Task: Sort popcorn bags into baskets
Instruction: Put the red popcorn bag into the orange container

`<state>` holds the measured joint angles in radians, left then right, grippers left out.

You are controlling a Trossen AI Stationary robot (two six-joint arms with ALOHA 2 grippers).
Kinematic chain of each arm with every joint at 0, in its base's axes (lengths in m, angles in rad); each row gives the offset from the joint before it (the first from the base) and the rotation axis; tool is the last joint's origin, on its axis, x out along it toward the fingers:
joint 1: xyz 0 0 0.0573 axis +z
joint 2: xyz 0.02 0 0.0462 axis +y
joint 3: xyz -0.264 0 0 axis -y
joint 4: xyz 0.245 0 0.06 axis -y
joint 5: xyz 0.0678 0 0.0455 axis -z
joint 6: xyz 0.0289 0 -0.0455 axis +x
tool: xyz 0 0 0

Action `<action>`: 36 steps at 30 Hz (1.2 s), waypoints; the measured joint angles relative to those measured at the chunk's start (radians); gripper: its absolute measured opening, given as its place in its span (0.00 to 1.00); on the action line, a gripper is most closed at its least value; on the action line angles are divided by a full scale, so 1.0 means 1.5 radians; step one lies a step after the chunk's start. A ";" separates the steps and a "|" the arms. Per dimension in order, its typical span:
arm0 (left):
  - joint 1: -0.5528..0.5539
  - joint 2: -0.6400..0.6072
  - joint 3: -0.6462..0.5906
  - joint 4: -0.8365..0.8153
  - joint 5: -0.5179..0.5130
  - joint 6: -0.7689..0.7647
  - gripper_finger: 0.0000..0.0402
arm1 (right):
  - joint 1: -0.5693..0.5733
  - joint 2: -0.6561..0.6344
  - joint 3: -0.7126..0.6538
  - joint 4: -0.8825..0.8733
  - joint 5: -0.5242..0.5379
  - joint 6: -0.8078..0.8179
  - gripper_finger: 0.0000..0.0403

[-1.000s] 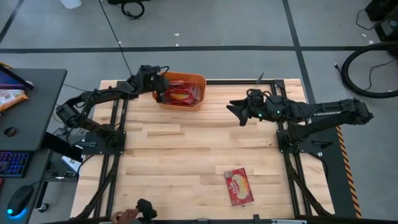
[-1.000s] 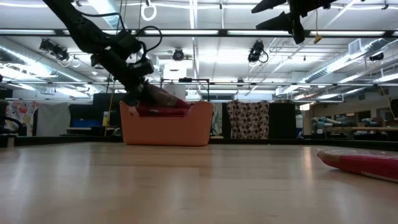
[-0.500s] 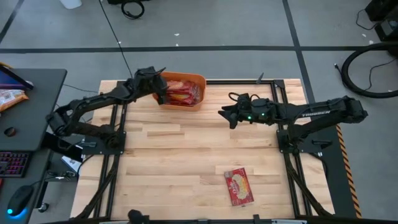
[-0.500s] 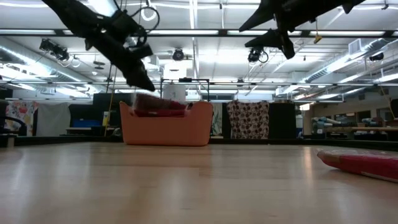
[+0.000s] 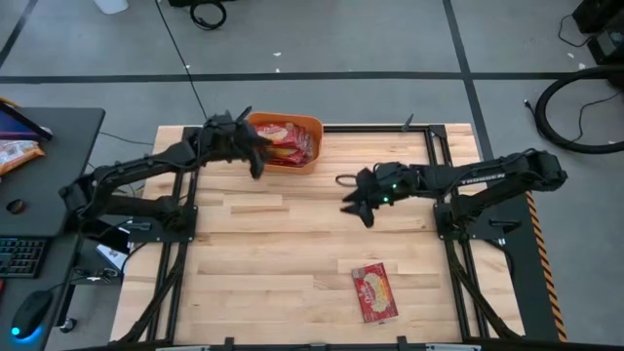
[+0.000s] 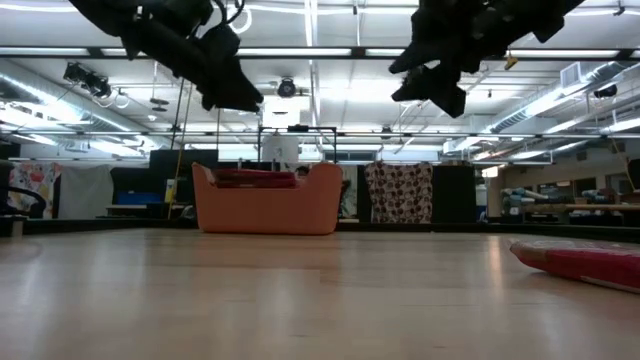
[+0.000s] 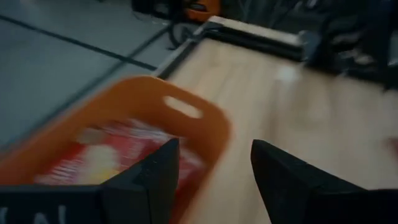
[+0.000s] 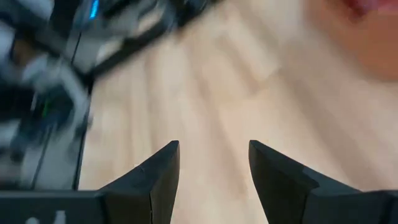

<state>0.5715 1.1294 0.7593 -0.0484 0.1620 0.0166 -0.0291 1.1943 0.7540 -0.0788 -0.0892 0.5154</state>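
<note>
The orange basket (image 5: 289, 142) stands at the table's far edge, left of centre, with several red popcorn bags (image 5: 283, 146) lying inside; in the low view their tops (image 6: 256, 178) show just above its rim. My left gripper (image 5: 256, 159) hangs open above the table by the basket's near left corner, with nothing in it. In its wrist view the basket's handle wall (image 7: 186, 115) lies ahead of its fingers. One more popcorn bag (image 5: 374, 292) lies flat on the table at the near right. My right gripper (image 5: 353, 205) hovers open and empty over mid-table.
Black frame rails (image 5: 183, 244) run along the table's left and right sides by the arm bases. A desk (image 5: 39, 175) with an orange-and-white packet (image 5: 15, 152) stands off the left edge. Bare wood lies between the basket and the lone bag.
My left gripper has let go of a red bag over the basket, opened, risen, and drawn back toward the table's near edge. The bag, tilted before, now lies inside the basket. My right gripper has moved toward the table's left and near edge, staying open.
</note>
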 joint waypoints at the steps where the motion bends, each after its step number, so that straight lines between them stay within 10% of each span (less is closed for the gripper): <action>1: -0.011 0.000 0.000 0.000 0.005 -0.030 0.51 | 0.005 0.001 0.000 -0.021 -0.027 -0.019 0.49; 15: -0.124 0.000 0.000 0.126 0.007 -0.483 0.51 | 0.201 0.128 0.000 -0.151 -0.100 -0.275 0.49; 36: -0.339 0.001 0.000 0.161 0.065 -0.590 0.51 | 0.409 0.261 0.000 -0.137 -0.013 -0.166 0.49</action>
<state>0.0625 1.1301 0.7593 0.1924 0.2600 -0.8685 0.5840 1.5856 0.7540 -0.2849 -0.1086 0.2666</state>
